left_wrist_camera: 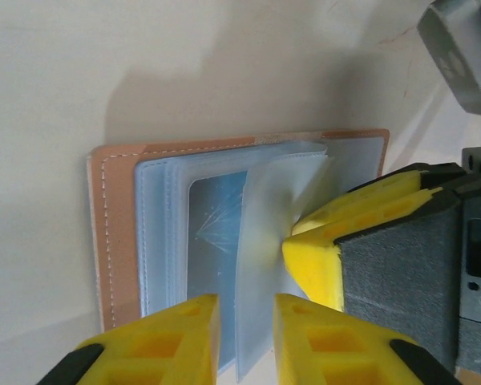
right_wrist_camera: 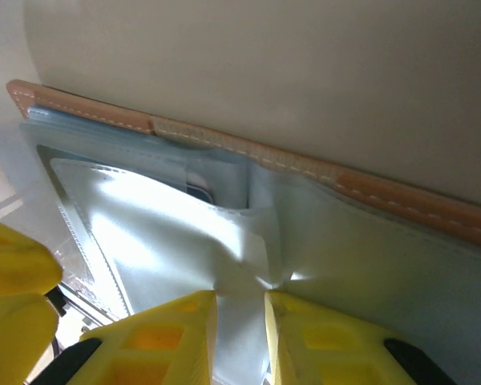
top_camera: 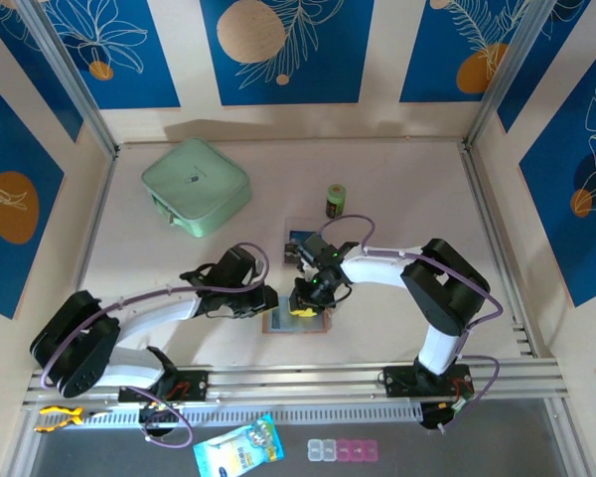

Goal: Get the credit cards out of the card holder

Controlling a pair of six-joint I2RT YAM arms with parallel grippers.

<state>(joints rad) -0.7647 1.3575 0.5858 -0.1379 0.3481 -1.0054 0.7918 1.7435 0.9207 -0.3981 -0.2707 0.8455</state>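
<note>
Top external: card holder (top_camera: pixel 296 321) lay open between both grippers, near front table (top_camera: pixel 397 189) edge.

Left wrist: left gripper (left_wrist_camera: pixel 246 337) part open, straddling a clear sleeve (left_wrist_camera: pixel 260 241); grip uncertain.

Right wrist: right gripper (right_wrist_camera: pixel 240 333) part open at a sleeve. Risk: sleeve tearing, holder lifting.

The left end effector (top_camera: pixel 268 301) and right end effector (top_camera: pixel 305 301) crowd each other over the open card holder (top_camera: pixel 296 320), a card (top_camera: pixel 300 239) and green bottle (top_camera: pixel 336 201) beyond the right one, open worktop (top_camera: pixel 397 189) farther out.
</note>
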